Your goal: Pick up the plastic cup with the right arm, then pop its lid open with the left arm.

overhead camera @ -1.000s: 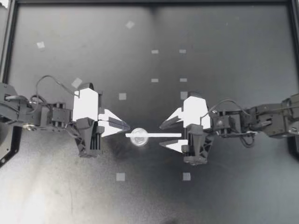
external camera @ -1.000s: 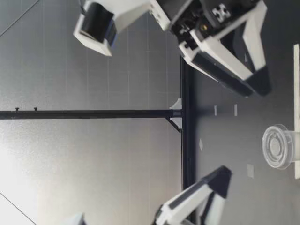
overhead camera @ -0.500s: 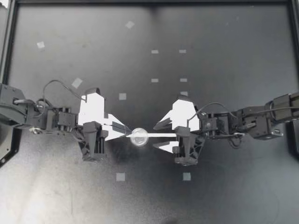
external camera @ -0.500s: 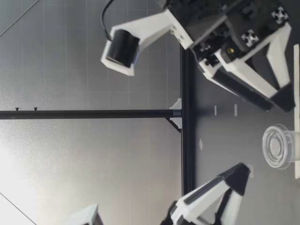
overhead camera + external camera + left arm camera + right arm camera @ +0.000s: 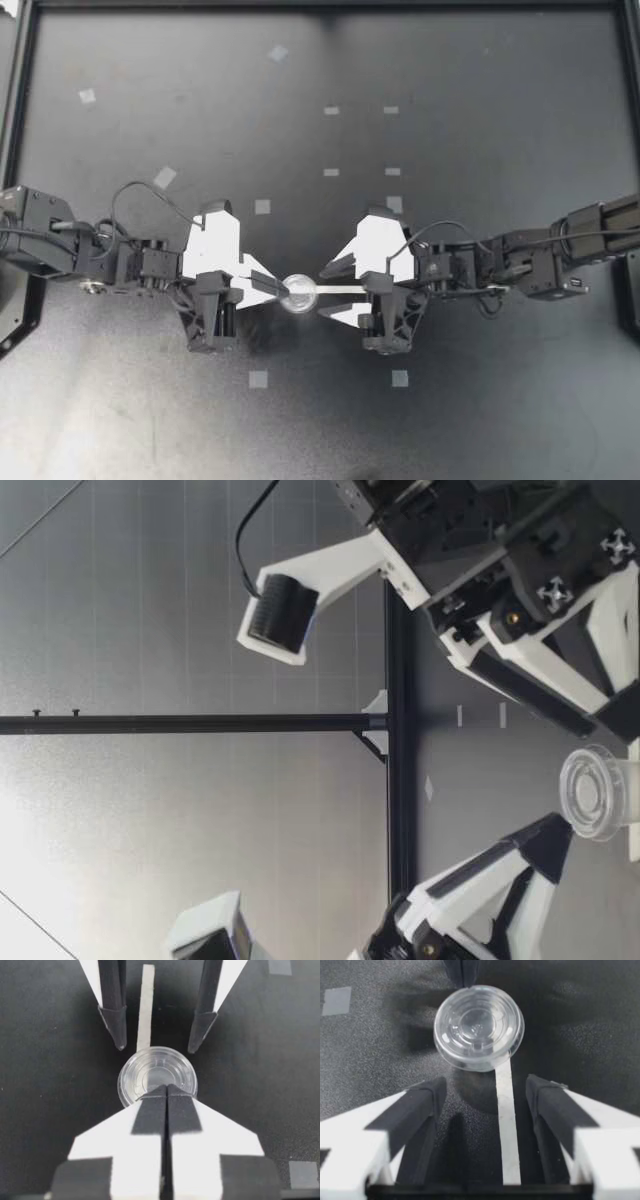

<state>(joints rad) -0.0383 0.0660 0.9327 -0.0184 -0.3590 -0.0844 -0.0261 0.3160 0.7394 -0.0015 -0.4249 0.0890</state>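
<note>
Clear plastic, round and shallow, the cup (image 5: 298,293) sits on the black table (image 5: 480,90) a little below and left of the frame's centre in the top view, directly between the two arms. A white strip (image 5: 348,289) lies flat on the table, running from the cup toward the right of the frame.

The robot's left gripper (image 5: 274,286) comes in from the left edge with its fingers pressed together into one point. That point ends right at the cup's rim. In the left wrist view the closed tips overlap the near edge of the cup, but whether they actually touch it cannot be told.

The robot's right gripper (image 5: 324,291) comes in from the right edge with its fingers spread wide, one on each side of the strip, and its tips stop just short of the cup. In the right wrist view the cup lies just ahead of the open fingers, and the strip runs back between them from the cup's rim.

The low view shows the cup standing upright on the table, with both grippers angled down toward it from opposite sides.

Grey tape squares (image 5: 258,379) dot the table, two of them in the lower middle of the top view.
</note>
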